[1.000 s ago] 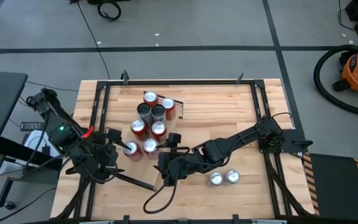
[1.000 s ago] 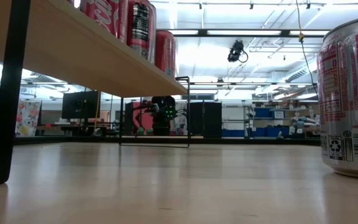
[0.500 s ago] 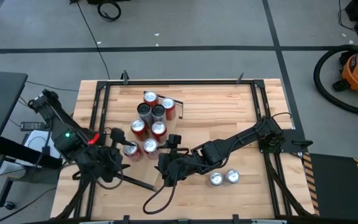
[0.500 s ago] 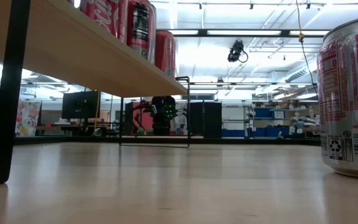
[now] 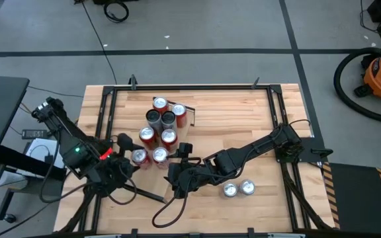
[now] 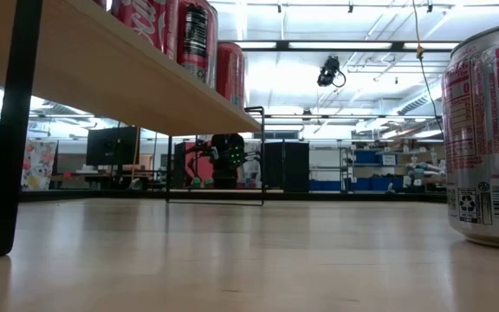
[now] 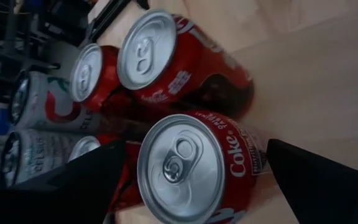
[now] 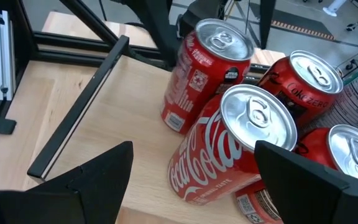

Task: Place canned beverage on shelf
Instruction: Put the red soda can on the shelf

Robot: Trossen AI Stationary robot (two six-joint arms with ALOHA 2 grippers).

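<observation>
The shelf [image 5: 149, 177] [image 6: 102, 61] [image 8: 135, 124] is a pale plank standing above the tabletop. On it stand several red and grey cans in a cluster [image 5: 159, 122]. My left gripper [image 5: 128, 155] [image 7: 196, 146] is open, its fingers on either side of an upright red cola can [image 5: 138, 157] [image 7: 185, 168] at the cluster's near left. My right gripper [image 5: 172, 157] [image 8: 192, 146] is open too. It stands beside the neighbouring red can [image 5: 159, 156] [image 8: 241, 149], with a clear gap on one side.
Two silver cans [image 5: 230, 190] [image 5: 247, 188] stand on the tabletop toward its near right; one fills the right of the low view [image 6: 488, 130]. The shelf's dark end bar [image 8: 73, 124] and the tabletop's black frame [image 5: 190, 87] lie close by. A cable [image 5: 167, 211] loops near the front edge.
My left arm has shifted toward the cans and sunk a little, and its wrist has rolled; its gripper stays at the same red can. The cans have not moved.
</observation>
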